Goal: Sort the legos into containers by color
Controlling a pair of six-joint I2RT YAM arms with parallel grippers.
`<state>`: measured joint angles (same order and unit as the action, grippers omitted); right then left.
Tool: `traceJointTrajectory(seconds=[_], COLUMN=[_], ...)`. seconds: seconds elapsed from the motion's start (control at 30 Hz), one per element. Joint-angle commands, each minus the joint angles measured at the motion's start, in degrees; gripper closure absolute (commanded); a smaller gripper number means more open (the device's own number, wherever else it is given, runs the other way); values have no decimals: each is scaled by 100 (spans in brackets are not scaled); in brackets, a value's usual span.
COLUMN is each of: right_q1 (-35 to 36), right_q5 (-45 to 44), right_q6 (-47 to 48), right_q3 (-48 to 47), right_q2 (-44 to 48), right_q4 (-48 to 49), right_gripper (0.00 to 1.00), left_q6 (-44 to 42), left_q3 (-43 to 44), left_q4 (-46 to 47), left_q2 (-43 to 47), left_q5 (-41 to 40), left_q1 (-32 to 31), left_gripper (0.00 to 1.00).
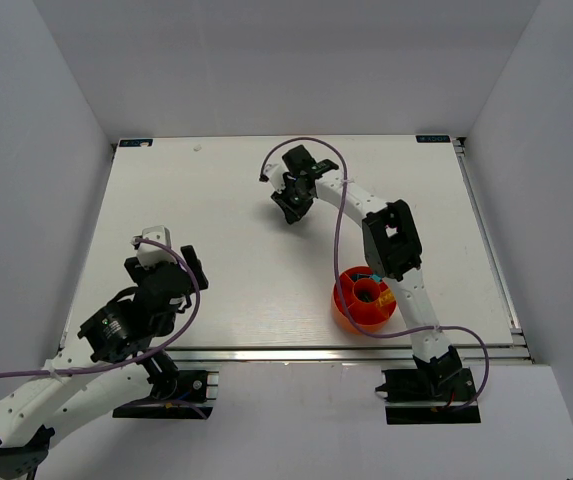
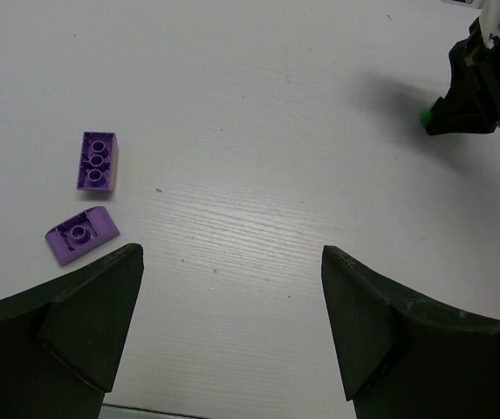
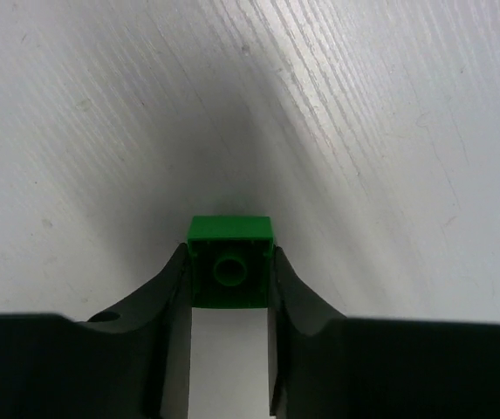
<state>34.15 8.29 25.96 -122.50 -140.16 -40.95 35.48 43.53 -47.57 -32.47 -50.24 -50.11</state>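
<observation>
Green brick (image 3: 230, 262), single stud showing, pinched between the right fingers (image 3: 173, 297), one pressing in on each side. Down close to the white worktop (image 1: 236, 270), out toward the far middle; can't tell if resting on it or just off it. Same bit of green peeking out at the tip in the left wrist view too. Over on the near left, left fingers (image 2: 92, 314) spread wide, gripping nothing, hovering above the worktop. Just ahead of those, off to the left, two loose purple ones: a long lego (image 2: 98, 161) with three studs in a row and a sloped lego (image 2: 81, 233) with one stud, close together but not touching. Orange-red round tray (image 1: 338, 305) down at the near right edge, tucked against the right arm (image 1: 391, 240) and partly covered by it, well apart from the green brick and from the purple pair. Something small and coloured in its compartments, too tiny to call.
</observation>
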Motion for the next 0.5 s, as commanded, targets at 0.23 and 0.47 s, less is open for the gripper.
traceJointTrajectory(seconds=[0.23,0.47], right_q1=[-128,-207], right_q5=[1583,1527], right_q6=[234,524], right_q3=[1647,3564], right_q2=[2918,5339], right_q4=[413,-246], right_gripper=[99,97], left_q6=[161,108], left_q3=[-20,24], left_q4=[-68,-42], left_q2=[-364,-550], left_q5=[-13,84], left_q1=[-25,-25], left_gripper=[8,7])
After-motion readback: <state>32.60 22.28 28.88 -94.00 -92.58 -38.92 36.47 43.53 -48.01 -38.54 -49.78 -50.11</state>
